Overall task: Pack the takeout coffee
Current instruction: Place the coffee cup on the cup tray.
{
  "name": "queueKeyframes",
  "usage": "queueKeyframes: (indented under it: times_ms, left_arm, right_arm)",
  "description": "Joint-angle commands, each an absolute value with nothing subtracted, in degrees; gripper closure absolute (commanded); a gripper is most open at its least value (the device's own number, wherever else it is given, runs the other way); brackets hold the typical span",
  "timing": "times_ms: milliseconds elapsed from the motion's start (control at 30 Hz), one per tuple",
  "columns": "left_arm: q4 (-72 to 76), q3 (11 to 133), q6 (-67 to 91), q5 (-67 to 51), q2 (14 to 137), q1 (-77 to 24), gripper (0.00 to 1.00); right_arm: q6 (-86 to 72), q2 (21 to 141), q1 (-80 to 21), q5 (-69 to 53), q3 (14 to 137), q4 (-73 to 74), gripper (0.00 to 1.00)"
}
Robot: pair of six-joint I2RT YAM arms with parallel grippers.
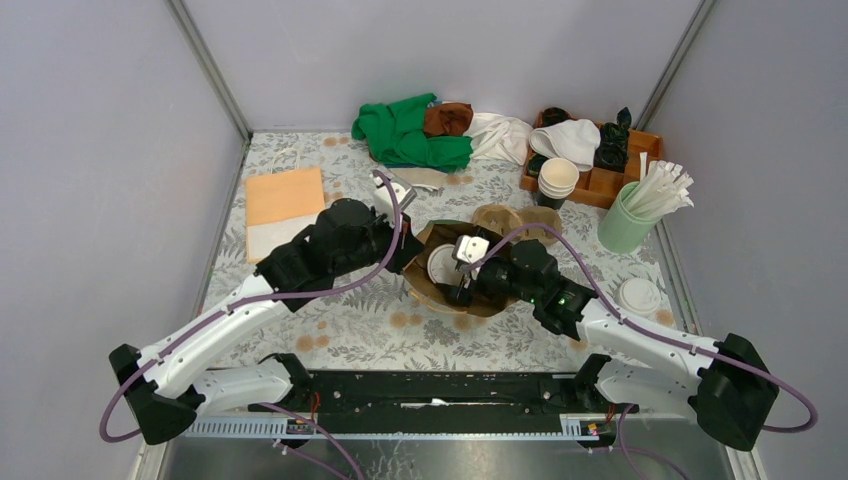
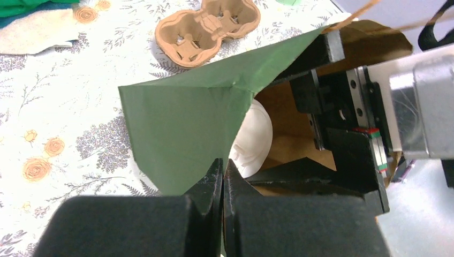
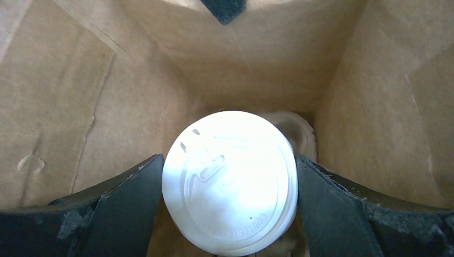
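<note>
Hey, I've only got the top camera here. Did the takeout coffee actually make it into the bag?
Observer: Yes. The right wrist view shows the takeout coffee, lid on, down between the brown inner walls of the paper bag.
Operator: Is the right claw off it?
Observer: No. The right claw has a finger against each side of the lid, with no gap visible.
Operator: And what's the left one doing?
Observer: The left claw is shut on the bag's green outer flap, which seems to be holding the mouth open.
</note>
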State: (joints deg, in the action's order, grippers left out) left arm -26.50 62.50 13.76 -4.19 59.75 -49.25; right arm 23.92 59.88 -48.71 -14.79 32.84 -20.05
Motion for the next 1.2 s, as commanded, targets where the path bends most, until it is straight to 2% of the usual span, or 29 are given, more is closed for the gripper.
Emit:
queueKeyframes:
  times_ms: [0,333,800,1167]
  left_arm:
    - [-21.0,61.19,18.28,-2.84,58.86,-49.47,1.0]
    - [-21.41,59.67,17.97,-6.36,58.02,-49.48,1.0]
    - [-25.76,60.18,17.75,-7.95,57.57,-49.48,1.0]
    - [-27.74,64.18,18.65,-9.05,61.27,-49.48,1.0]
  right_arm:
    - [25.2,60.17,-49.51,-17.41,35.01,-24.05,0.15]
    - [26.71,64.11,-49.54,-14.9,33.16,-26.64,0.14]
    - [31.87,66.79,-49.55,-9.98,33.88,-22.67,0.12]
    - [34.93,68.9,-49.55,-7.71,39.29,-19.75,0.13]
